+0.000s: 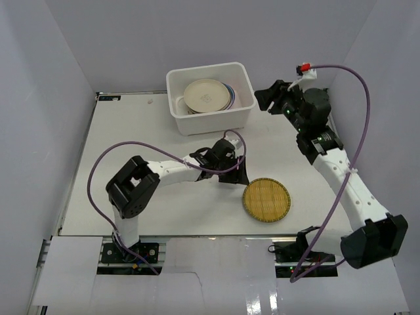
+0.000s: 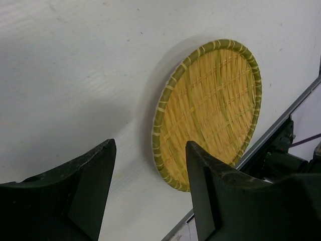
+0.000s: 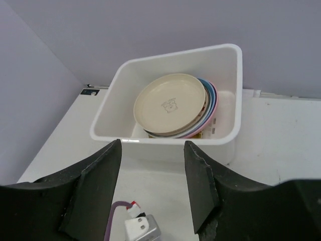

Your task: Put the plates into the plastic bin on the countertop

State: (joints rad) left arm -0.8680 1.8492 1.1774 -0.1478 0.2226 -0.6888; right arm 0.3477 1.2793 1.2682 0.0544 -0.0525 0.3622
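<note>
- The large flat white rectangular counter (image 1: 131, 144) is smooth and matte with a thin dark edge. Plain pale lilac-grey walls (image 1: 52, 65) close it in on the left, back and right.
- The white rectangular plastic bin (image 1: 211, 122), with rounded corners and a rolled rim, stands at the counter's far edge near the back wall.
- Inside it leans a stack of round plates (image 3: 211, 106). A glossy cream plate (image 3: 170, 103) with a small printed mark is on top, and light blue and pink rims show beneath at its right.
- One round yellow woven-look plate (image 1: 266, 199), ribbed like basketwork with a greenish bound rim, lies flat near the counter's front edge, well apart from the bin.
- The left pincer (image 2: 150, 148), dark and blunt-fingered, is just left of that plate's rim, jaws spread wide and holding nothing.
- The right pincer (image 3: 152, 146) hangs right of the bin and faces it, jaws wide apart and empty.
- Thin purple cables (image 1: 359, 85) loop above both arms.
</note>
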